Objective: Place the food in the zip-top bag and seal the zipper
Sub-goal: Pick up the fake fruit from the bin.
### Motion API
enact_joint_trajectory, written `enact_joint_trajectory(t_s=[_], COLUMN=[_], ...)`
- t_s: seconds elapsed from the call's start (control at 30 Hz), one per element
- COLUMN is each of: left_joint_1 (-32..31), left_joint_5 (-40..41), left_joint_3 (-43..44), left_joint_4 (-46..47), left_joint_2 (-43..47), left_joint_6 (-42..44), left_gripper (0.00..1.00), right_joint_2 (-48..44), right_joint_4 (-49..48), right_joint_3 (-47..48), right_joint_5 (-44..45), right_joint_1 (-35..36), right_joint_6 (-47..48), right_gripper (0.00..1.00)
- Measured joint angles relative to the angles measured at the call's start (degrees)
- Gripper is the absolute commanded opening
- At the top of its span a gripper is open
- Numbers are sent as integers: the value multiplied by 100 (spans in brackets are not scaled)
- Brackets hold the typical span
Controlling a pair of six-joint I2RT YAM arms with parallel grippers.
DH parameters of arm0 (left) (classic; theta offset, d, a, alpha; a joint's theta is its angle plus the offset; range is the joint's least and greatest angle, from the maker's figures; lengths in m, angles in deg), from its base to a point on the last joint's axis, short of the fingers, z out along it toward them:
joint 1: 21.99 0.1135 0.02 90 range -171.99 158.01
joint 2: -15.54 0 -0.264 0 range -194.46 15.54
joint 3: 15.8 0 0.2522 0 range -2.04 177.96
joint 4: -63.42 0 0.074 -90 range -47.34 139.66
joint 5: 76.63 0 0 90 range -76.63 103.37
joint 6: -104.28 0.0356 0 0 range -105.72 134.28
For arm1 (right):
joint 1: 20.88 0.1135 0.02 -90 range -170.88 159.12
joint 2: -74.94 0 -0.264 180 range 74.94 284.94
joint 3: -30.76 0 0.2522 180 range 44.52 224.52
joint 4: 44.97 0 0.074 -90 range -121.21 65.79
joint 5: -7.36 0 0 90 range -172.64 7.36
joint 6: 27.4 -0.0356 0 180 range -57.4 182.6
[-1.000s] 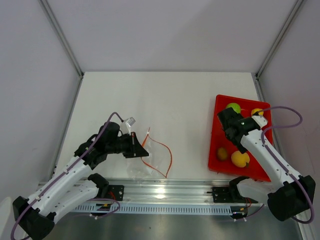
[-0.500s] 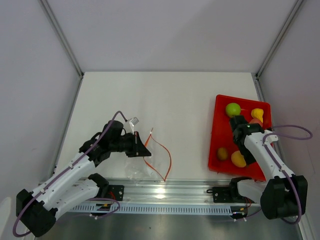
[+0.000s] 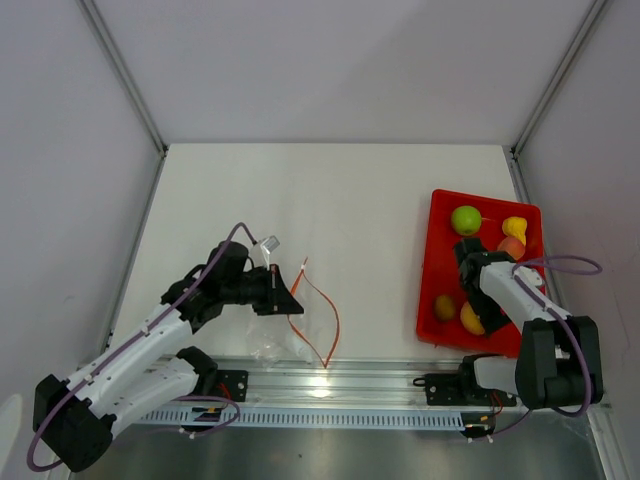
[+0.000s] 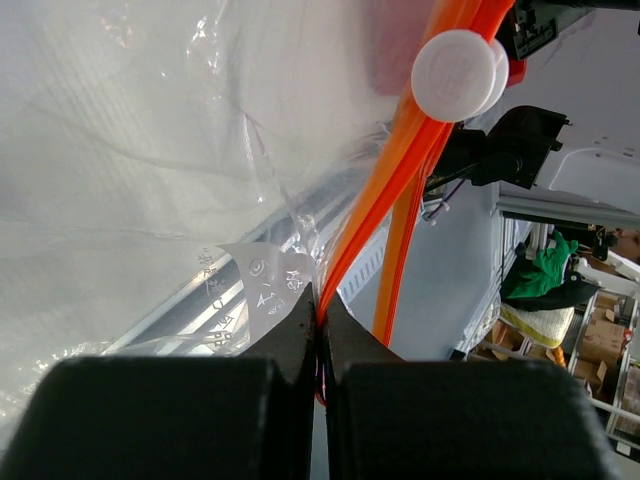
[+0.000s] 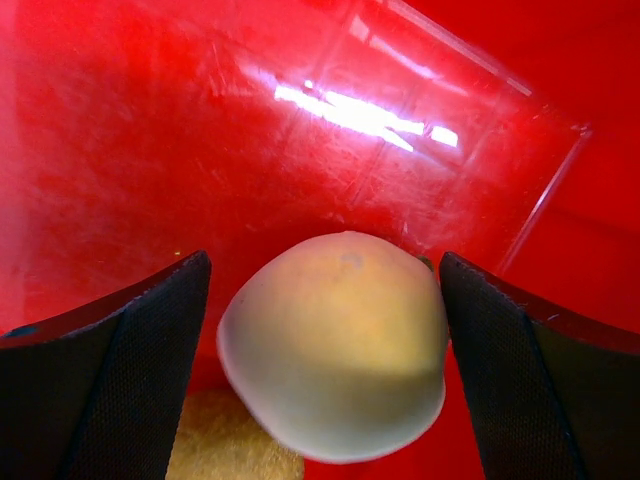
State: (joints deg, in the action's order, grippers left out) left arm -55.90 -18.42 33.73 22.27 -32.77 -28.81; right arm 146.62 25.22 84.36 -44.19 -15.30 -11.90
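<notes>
The pale yellow round toy fruit (image 5: 335, 345) sits squarely between the wide-spread fingers of the right pincer (image 5: 320, 275), well apart from the clear crinkly bag (image 4: 150, 150) pinched by its edge in the left pincer (image 4: 320, 312).

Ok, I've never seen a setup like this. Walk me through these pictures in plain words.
Two robot arms are bolted to the near edge of a white table. The wide picture looks down from above and behind them. The other two come from a small camera on each wrist. The left hand is shut on the mouth edge of a clear bag, right at its orange zipper; its wrist view shows that pinch up close. On the right sits a red tray holding toy fruits: a green apple, a pear and a few more. The right hand is down in the tray, open, its fingers on either side of a pale yellow fruit.
</notes>
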Motion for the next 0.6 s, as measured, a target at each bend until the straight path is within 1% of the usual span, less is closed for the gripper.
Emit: enact_joint_trajectory(t_s=[0.1,0.2,0.23,0.3,0.33,0.37,0.43,0.6], left_joint_1=[0,0,0,0,0,0,0,0], left_joint_5=[-4,-26,-37,-37,-37,-37,-37,-48], left_joint_3=[-85,-146,-153,-157,-160,-160,-166,-282], left_joint_4=[39,50,52,52,52,52,57,188], left_joint_2=[7,7,9,22,37,55,85,127], left_joint_6=[-33,-50,-52,-50,-50,-50,-52,-120], left_gripper=[1,1,1,1,1,1,1,1], right_joint_2=[125,131,116,61,13,-48,-168,-518], right_joint_4=[-184,-256,-282,-354,-391,-437,-463,-468], right_joint_3=[-116,-157,-157,-179,-205,-236,-280,-295], right_joint_5=[-98,-149,-160,-190,-210,-229,-280,-315], right_joint_1=[0,0,-4,-7,-7,-9,-9,-9], right_joint_6=[44,105,122,160,160,195,251,385], right_gripper=[91,76,59,35,15,9,0,0])
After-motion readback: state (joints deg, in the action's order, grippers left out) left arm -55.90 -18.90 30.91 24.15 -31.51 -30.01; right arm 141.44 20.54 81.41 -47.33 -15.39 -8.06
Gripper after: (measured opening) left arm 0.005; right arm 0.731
